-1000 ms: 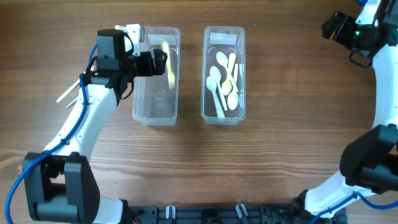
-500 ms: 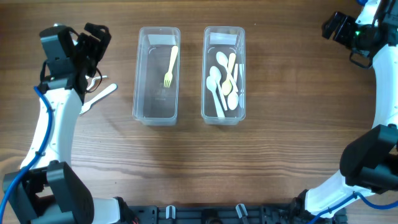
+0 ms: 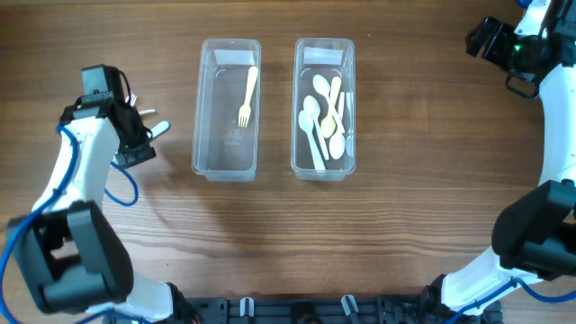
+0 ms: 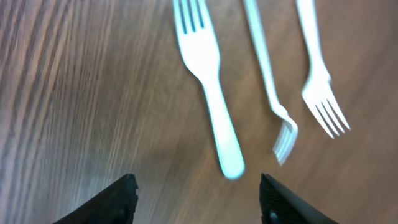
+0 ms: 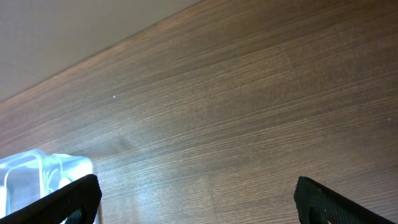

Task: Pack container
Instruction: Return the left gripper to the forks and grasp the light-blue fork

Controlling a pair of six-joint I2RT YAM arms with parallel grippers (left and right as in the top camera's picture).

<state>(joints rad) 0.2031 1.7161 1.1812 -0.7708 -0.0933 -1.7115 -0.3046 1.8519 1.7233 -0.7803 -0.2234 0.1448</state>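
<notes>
Hovering partly open and empty, the left gripper (image 4: 198, 194) hangs over three white plastic forks lying loose on the brown wooden table (image 4: 74, 93). The nearest fork (image 4: 208, 87) lies flat, its rounded handle end pointing toward the jaws. A second fork (image 4: 266, 68) lies on its edge just beside it, and a third fork (image 4: 318, 74) lies beyond, tines toward the jaws.

The forks look very light, thin, smooth and slightly springy, so a pinch across the narrow handle seems safest.

To their right, a clear rectangular plastic container (image 3: 198, 108) holds one pale yellow fork (image 3: 246, 94). Its twin container (image 3: 352, 108) holds white and cream spoons (image 3: 322, 117). The right gripper (image 5: 199, 199), spread and also empty, hangs well apart.

No writing is readable; a pale patch at each container's far end may be a label.
</notes>
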